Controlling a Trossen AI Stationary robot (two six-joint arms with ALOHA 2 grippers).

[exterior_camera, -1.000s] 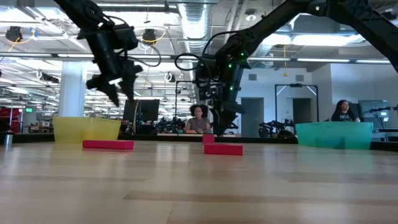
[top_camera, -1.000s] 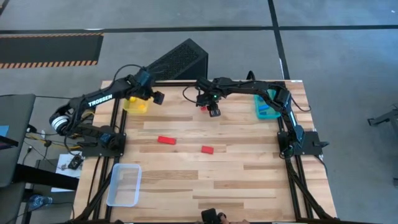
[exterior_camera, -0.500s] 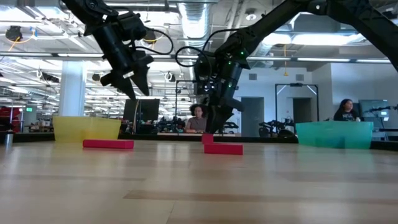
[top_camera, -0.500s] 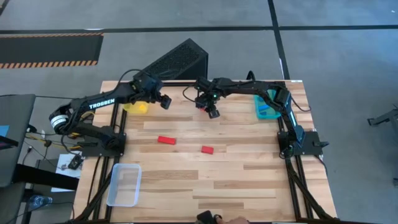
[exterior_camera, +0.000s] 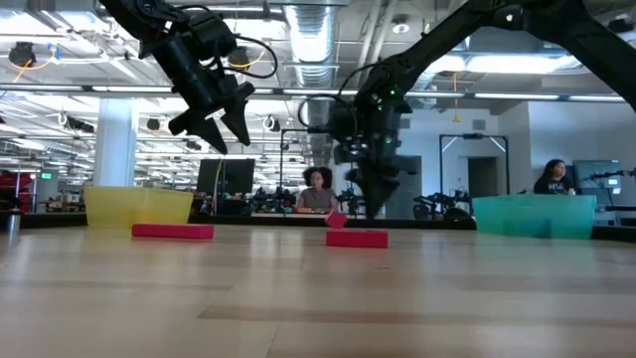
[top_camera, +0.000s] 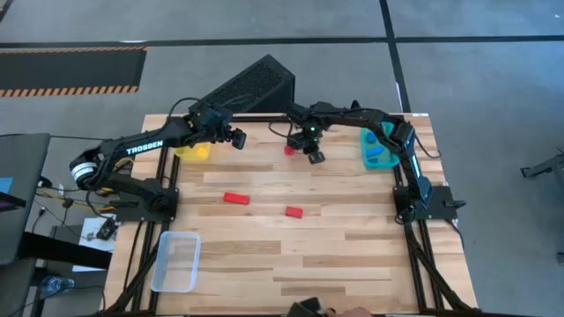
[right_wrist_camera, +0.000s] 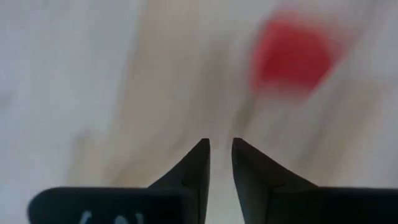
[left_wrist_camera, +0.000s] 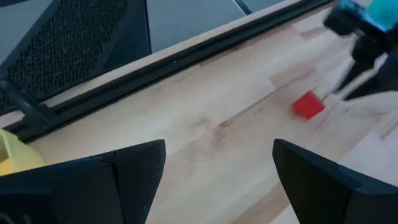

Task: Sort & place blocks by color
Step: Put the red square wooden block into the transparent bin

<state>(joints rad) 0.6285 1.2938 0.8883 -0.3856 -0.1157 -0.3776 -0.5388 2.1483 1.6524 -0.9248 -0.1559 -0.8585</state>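
Observation:
A small red block [top_camera: 288, 151] lies on the table near the far edge; it also shows in the left wrist view [left_wrist_camera: 309, 104] and the right wrist view [right_wrist_camera: 292, 56]. An oblong red block [top_camera: 235, 198] and another red block [top_camera: 293, 211] lie mid-table. My right gripper [top_camera: 315, 157] hangs just right of the small red block, its fingers [right_wrist_camera: 219, 149] nearly together and empty. My left gripper [top_camera: 236, 138] is open and empty in the air [exterior_camera: 224, 124], right of the yellow tray [top_camera: 194, 150] and left of the small block.
A teal tray [top_camera: 377, 150] holding blue blocks stands at the far right. A clear tray [top_camera: 176, 261] stands at the near left. A black slanted box [top_camera: 251, 84] sits beyond the far edge. People show in the room behind the table [exterior_camera: 318, 189].
My right gripper has gone from over the small red block toward the table's right edge and now hangs beside it. My left gripper has gone from over the yellow tray toward the right, nearer the small red block, staying open.

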